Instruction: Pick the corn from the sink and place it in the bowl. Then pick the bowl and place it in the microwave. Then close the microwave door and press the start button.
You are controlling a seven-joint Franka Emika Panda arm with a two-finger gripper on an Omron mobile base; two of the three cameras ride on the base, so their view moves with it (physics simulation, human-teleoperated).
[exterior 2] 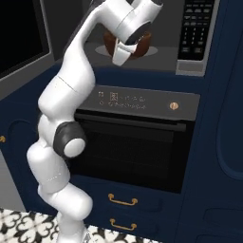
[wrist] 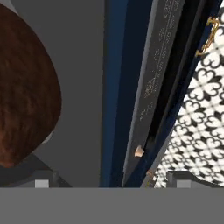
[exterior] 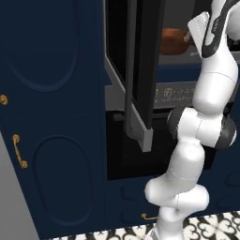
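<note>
Bowl (exterior 2: 128, 43) sits on the microwave (exterior 2: 156, 54) turntable near its middle, w/ gripper (wrist: 113, 181) spread wide just beside it, apparently let go so the door (exterior: 136, 70), swung open, can shut.

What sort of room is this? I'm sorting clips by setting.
Most likely a home kitchen: an open microwave holds a wooden bowl, a built-in oven sits below it, and navy cabinets stand on a patterned tile floor.
</note>
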